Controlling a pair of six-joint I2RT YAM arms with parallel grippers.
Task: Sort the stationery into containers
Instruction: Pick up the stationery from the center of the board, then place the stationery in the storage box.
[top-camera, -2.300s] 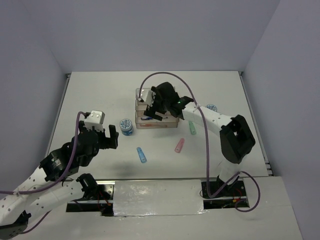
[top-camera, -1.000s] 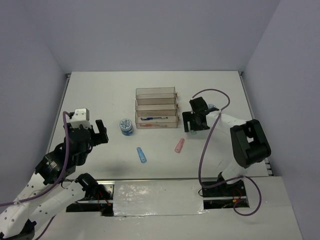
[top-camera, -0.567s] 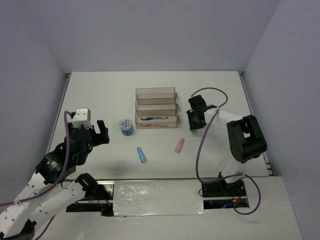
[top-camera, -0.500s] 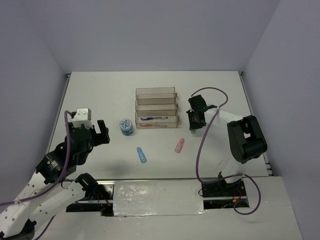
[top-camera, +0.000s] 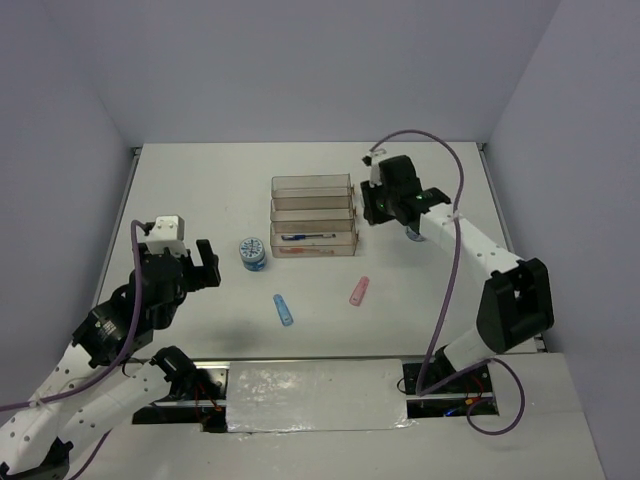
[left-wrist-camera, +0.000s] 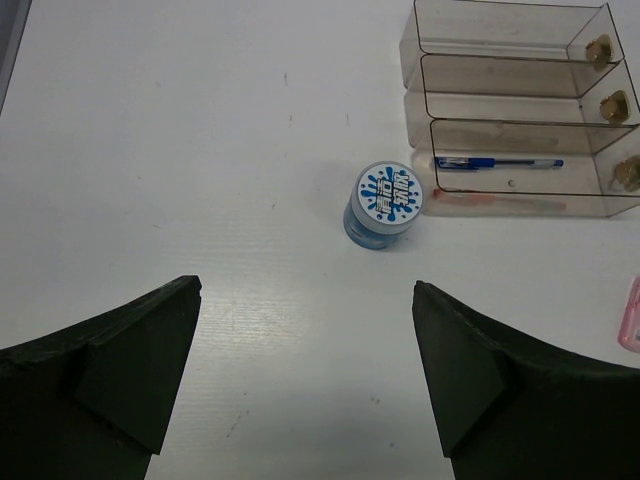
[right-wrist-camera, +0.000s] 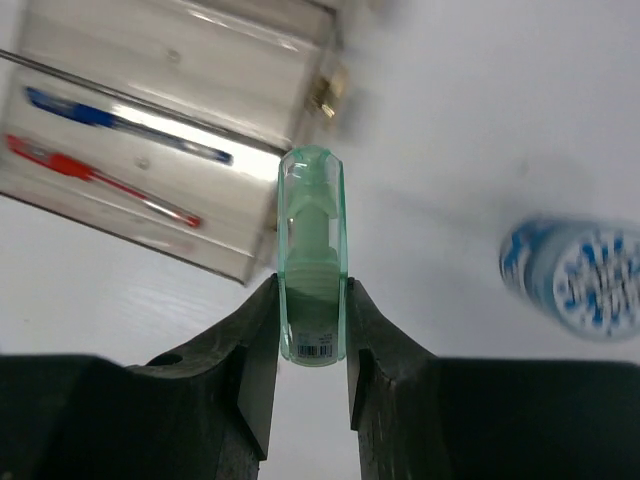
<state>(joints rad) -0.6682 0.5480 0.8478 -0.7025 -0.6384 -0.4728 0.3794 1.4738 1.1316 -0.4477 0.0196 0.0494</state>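
Green stick (right-wrist-camera: 312, 220) in right claw (right-wrist-camera: 311, 300), trays (right-wrist-camera: 200, 60) alongside

Clear stepped rack (top-camera: 312, 215) mid-worktop; blue pen (right-wrist-camera: 130, 125), red pen (right-wrist-camera: 100, 180) in nearest tray. Roll (top-camera: 252, 253) left of rack, second roll (right-wrist-camera: 575, 275) toward right edge. Blue stick (top-camera: 284, 310), pink stick (top-camera: 359, 290) flat toward near edge. Green stick (right-wrist-camera: 312, 255) pinched in right gripper (right-wrist-camera: 312, 310).

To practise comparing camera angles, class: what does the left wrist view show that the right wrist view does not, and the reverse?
Only the left wrist view: the open left gripper, the left roll standing beside the rack, and a pink stick at the frame's edge. Only the right wrist view: the right gripper shut on a green stick, and the right roll, blurred. Both: the clear rack holding a blue pen and a red pen.
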